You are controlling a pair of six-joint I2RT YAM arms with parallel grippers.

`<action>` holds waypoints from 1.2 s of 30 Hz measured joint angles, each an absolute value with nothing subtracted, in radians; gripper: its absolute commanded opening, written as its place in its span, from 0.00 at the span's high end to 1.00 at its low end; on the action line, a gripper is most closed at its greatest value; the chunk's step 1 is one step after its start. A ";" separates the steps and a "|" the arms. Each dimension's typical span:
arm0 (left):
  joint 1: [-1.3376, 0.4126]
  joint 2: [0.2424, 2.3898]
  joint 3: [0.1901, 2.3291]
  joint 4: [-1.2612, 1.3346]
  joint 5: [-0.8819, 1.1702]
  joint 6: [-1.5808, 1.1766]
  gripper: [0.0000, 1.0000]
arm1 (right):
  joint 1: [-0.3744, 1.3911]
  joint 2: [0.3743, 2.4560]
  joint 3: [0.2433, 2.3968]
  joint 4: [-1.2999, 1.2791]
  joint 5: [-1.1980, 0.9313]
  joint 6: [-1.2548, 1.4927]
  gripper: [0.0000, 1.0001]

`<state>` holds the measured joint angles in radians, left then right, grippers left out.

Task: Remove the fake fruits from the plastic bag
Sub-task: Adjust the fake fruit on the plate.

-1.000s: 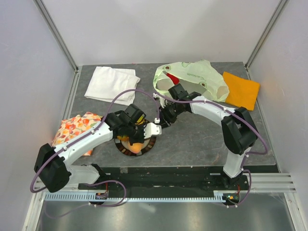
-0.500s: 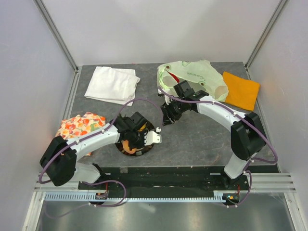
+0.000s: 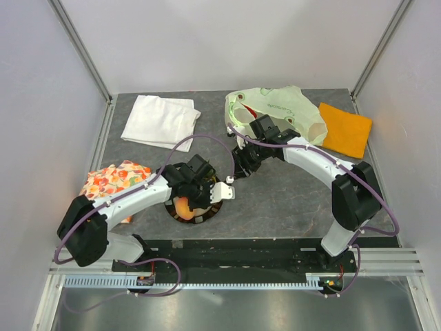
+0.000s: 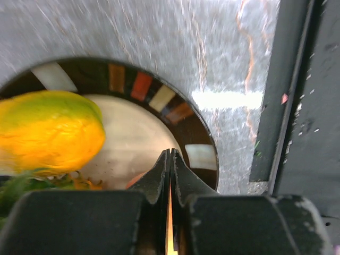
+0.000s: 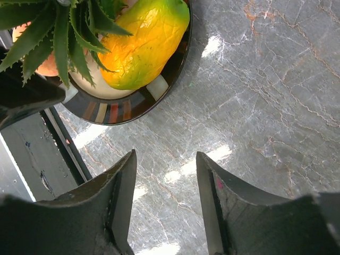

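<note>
**Left end effector**: fully closed, its 2 fingers pressed flat together above the inner edge of the plate. A thin yellow-orange sliver shows low in the seam between them; what it is cannot be determined.

**Right end effector**: fingers parted to a moderate gap, with nothing between them and bare grey tabletop underneath.

**Task items:**
- The mango lies on the plate, ahead and left of the right end effector and just left of the left end effector's tips.
- The pineapple shows only its green crown, which overlaps the mango; its body is cut off at the frame edge.
- The peach is partly visible behind the leaves.
- The plastic bag lies crumpled on the far side of the right end effector, away from the plate.
- A red piece shows in the bag's opening.

**Surroundings:**
- A white folded cloth lies well beyond the left end effector.
- A flat orange cloth lies against the bag's right edge.
- A floral cloth lies left of the left end effector, partly under the left arm.

**Obstructions:**
- From above, the left wrist covers most of the plate, leaving only the peach and part of the rim visible.
- The right arm crosses the bag's near edge.
- The left wrist view is blurred.
</note>
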<state>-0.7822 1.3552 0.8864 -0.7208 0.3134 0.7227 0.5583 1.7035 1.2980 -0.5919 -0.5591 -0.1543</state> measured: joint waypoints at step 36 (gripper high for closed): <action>-0.593 1.561 1.473 -0.918 0.199 0.337 0.64 | 0.485 1.715 1.328 -0.627 -0.542 -0.172 0.35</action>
